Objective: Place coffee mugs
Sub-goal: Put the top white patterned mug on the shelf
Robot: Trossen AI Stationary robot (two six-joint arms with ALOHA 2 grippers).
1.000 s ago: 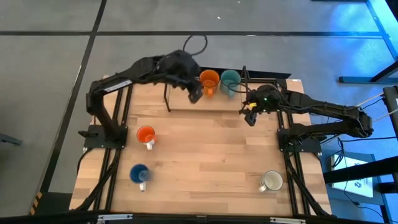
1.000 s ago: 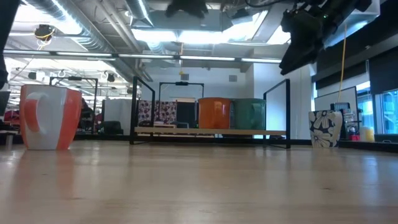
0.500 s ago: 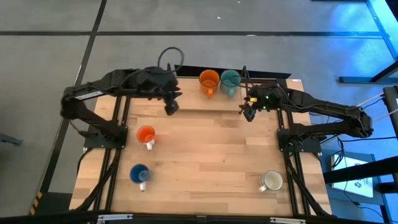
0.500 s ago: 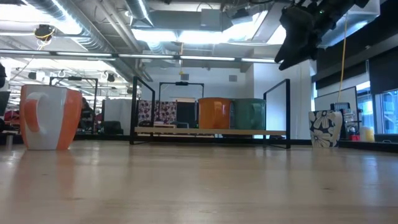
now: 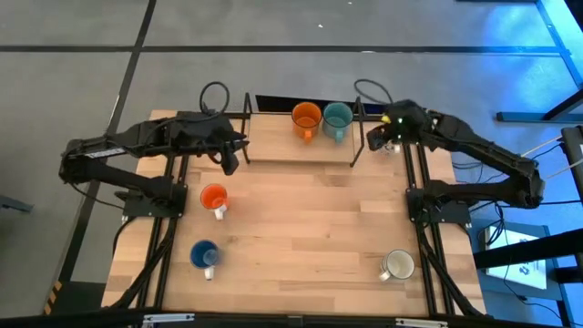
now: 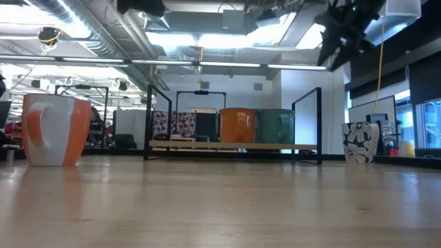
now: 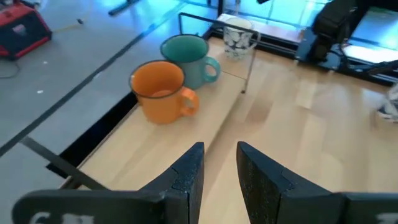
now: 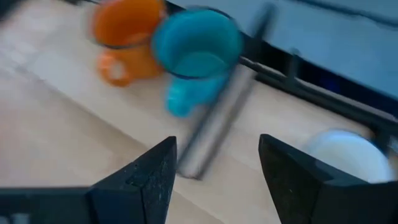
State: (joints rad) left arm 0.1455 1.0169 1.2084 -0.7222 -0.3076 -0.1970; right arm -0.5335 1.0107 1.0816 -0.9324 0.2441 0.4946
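An orange mug (image 5: pixel 306 118) and a teal mug (image 5: pixel 337 117) stand upright, side by side, on the black wire rack (image 5: pixel 248 128) at the table's far edge. A second orange mug (image 5: pixel 213 198), a blue mug (image 5: pixel 203 255) and a white mug (image 5: pixel 397 265) stand on the tabletop. A flower-patterned white mug (image 6: pixel 360 142) stands just right of the rack. My left gripper (image 5: pixel 230 164) hovers by the rack's left end, fingers a little apart and empty. My right gripper (image 5: pixel 373 139) hangs open and empty above the rack's right end.
The rack's thin upright posts (image 7: pixel 249 68) stand at its corners, close to both grippers. Bare wood fills the middle of the table (image 5: pixel 310 228) between the loose mugs. Both arm bases are clamped at the table's left and right edges.
My left gripper has drawn back from the orange mug on the rack, moving toward the table's left edge and slightly nearer. My right gripper has moved toward the far right corner, away from the rack's front. No mug has moved.
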